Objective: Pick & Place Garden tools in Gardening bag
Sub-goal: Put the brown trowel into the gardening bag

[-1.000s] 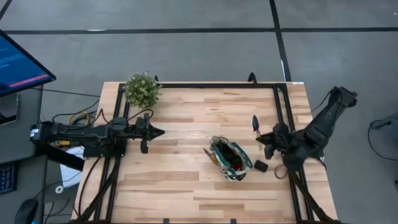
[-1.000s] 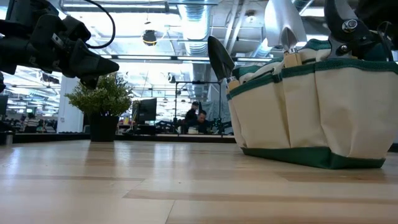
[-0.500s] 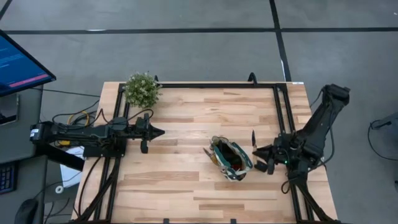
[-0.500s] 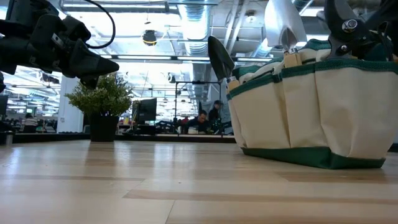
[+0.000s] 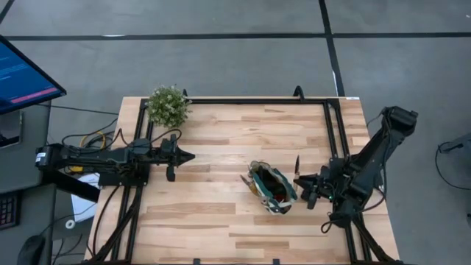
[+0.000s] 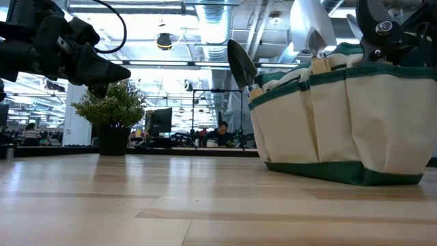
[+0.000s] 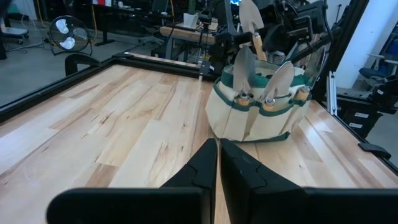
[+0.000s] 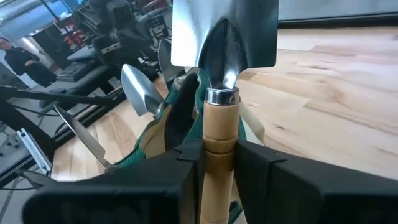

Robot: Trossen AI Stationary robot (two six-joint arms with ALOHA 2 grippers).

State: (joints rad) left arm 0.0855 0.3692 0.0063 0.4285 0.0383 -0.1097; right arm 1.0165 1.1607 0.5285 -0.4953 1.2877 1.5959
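Observation:
The beige, green-trimmed gardening bag (image 5: 271,188) (image 6: 341,116) stands upright on the table, right of the middle. Several garden tools stick out of it, heads up (image 7: 242,68). My right gripper (image 5: 305,184) (image 8: 217,155) hovers just beyond the bag's right side. It is shut on a trowel with a wooden handle and a silver blade (image 8: 224,31). My left gripper (image 5: 188,156) (image 7: 217,149) waits shut at the table's left, pointing level toward the bag with nothing in it. My right gripper pinches the trowel's wooden handle (image 8: 217,127) between its two fingers (image 8: 186,163), just behind the metal collar. The fingers come from the table's right, nearly level, and lie across the handle. The trowel is lifted clear beside the bag, its blade (image 5: 297,163) toward the far edge.
A bushy potted plant (image 5: 168,105) (image 6: 113,113) stands at the far left corner. Black frame rails (image 5: 257,101) run along the table's edges. Bare wood lies between my left gripper and the bag. People sit in the room behind (image 6: 220,130).
My right gripper has carried the trowel down and toward the table's near edge, ending close against the bag's right side. It has tipped nearer to level and stayed shut on the handle. The bag has not moved.

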